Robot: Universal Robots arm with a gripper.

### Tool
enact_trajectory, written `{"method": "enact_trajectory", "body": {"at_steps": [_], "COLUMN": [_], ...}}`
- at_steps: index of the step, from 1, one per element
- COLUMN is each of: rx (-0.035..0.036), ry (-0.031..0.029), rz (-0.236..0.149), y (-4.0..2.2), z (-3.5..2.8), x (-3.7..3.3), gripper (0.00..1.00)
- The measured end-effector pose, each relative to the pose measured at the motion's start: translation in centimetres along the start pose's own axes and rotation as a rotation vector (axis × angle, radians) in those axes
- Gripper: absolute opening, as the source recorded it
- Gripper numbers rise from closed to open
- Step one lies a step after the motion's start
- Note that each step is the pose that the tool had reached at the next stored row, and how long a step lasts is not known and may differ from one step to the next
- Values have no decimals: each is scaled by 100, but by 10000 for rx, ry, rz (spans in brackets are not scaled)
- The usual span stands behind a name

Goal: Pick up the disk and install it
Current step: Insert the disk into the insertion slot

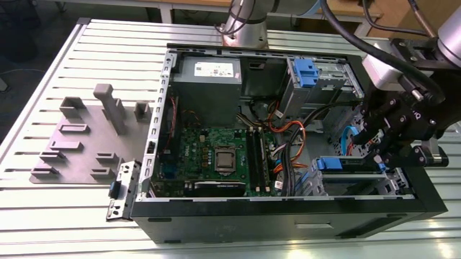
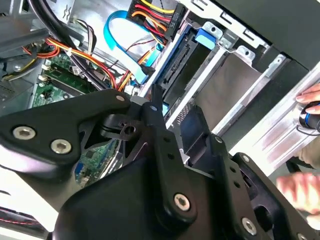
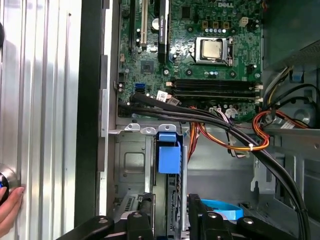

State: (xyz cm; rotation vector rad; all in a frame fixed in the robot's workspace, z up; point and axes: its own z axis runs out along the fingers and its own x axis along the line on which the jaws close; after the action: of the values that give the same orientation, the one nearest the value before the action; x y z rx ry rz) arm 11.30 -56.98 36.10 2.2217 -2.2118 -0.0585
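— Any writing to go on?

— Stickers, mostly. The grey metal power supply (image 1: 207,73) at the far end of the computer case (image 1: 288,218) carries a white printed label, and in the first wrist view a small white tag hangs on the black cable bundle (image 3: 200,117). The green motherboard (image 1: 216,156) has fine white lettering.

— Where is the disk?

— The disk (image 1: 338,163) stands on edge in the drive cage at the case's near corner, on the exterior view's right. Its blue plastic carrier faces up, glossy and squared off. In the first wrist view the blue handle (image 3: 168,152) sits between thin, dull grey sheet-metal walls with bent tabs.

— And the gripper?

— The gripper (image 1: 381,157) hangs directly over that cage, matt black, its links bolted with silver screws. It reaches down at the disk's top edge. I cannot tell whether the jaws are clamped on the carrier or stand free of it.

— Other blue parts?

— A second blue tab (image 1: 305,73) sits in the upper bay near the power supply, well apart from the disk. A flat light-blue ribbon cable (image 2: 117,37) curls beside orange, red and yellow wires.

— Outside the case?

— A ribbed aluminium table (image 1: 43,81), a grey fixture plate (image 1: 79,145) with upright blocks on the exterior view's left, and a person's hand (image 3: 7,205) resting on the table beside the case.
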Motion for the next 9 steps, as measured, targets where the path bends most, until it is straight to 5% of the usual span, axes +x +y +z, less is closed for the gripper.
{"method": "enact_trajectory", "body": {"at_steps": [9], "rx": [-3], "ry": [3], "rz": [-113], "y": [-3], "z": [13], "x": [0], "gripper": [42]}}
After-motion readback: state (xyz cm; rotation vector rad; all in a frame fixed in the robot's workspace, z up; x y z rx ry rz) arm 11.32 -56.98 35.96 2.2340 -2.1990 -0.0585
